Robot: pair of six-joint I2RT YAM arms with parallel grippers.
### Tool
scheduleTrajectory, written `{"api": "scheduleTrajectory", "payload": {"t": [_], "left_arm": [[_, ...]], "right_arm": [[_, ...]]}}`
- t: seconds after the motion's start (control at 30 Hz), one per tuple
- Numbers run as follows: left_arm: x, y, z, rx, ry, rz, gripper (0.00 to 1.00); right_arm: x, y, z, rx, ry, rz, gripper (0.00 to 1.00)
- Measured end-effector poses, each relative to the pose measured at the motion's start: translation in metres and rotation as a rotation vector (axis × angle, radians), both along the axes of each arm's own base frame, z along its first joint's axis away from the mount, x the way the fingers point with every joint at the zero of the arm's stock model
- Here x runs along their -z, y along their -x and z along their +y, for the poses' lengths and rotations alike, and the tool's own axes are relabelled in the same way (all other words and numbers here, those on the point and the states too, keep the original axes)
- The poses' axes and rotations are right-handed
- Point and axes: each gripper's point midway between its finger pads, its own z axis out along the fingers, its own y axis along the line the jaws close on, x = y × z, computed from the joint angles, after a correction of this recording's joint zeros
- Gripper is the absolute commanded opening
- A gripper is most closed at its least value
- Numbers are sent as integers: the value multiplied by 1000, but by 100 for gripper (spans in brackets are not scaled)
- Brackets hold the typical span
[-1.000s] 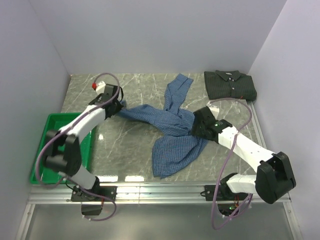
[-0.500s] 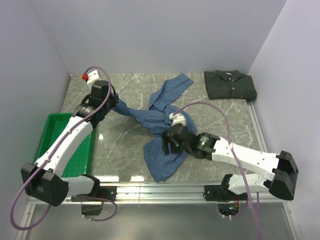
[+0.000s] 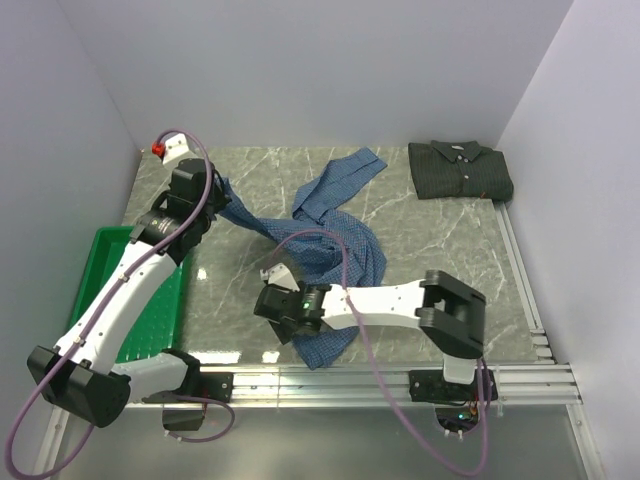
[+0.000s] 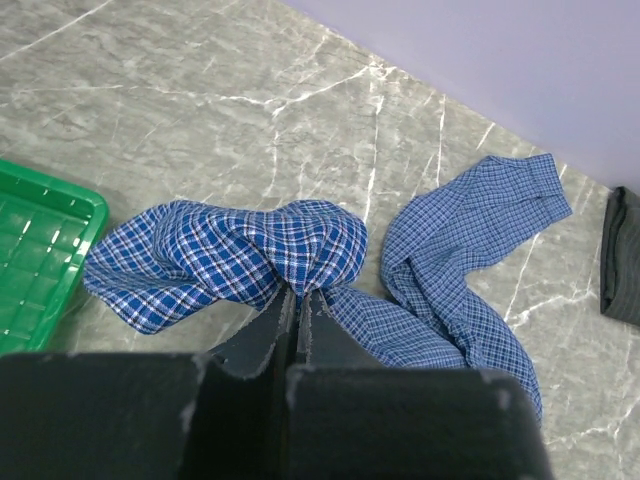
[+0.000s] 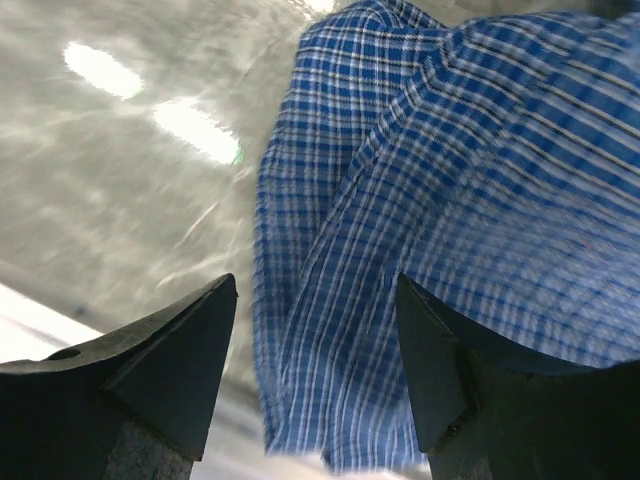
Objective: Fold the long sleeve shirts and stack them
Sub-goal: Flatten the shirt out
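Blue checked shirt is crumpled and twisted across the mid tabletop: a ropey stretch runs toward 10 o'clock, one sleeve is flung toward 12, and the hem sags toward 6. Left gripper at 10 o'clock is pressed together, pinching a bunched fold of it. Right gripper at 6 o'clock is spread wide with the hem edge between its fingers. Contact is unclear, since that view is blurred. Dark shirt lies folded at 2 o'clock and is cut off in the left wrist view.
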Motion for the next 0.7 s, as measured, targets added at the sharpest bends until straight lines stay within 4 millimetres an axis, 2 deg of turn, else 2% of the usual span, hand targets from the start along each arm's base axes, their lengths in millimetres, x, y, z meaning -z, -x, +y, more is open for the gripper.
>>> {"api": "scheduleTrajectory", "payload": {"t": [0.13,0.23,0.33,0.37,0.43,0.47,0.57,0.63,0.7], "left_arm": [[1,1,2,-9,-7,5,0],[3,1,4,-19,-15,9,1],[7,-1,5,-25,-24,23,1],[9,-1,5,-26,-25,26,1],[12,-3,6,-33,-32,35,0],[14,-5,8,-40,-35,41,1],[21,-7,16,-66,-44,57,0],[27,-8,27,-96,-51,70,1],[31,-9,41,-133,-56,82,0]], "right_arm": [[24,1,-5,-10,73,17,69],[31,3,-7,-16,99,30,65],[32,2,-3,-23,100,32,36],[33,2,-2,-22,97,33,22],[33,1,-3,-18,99,31,11],[34,0,-5,-14,103,27,1],[32,-6,-20,17,115,9,0],[28,-15,-43,58,139,-5,0],[14,-29,-70,120,146,-27,0]]}}
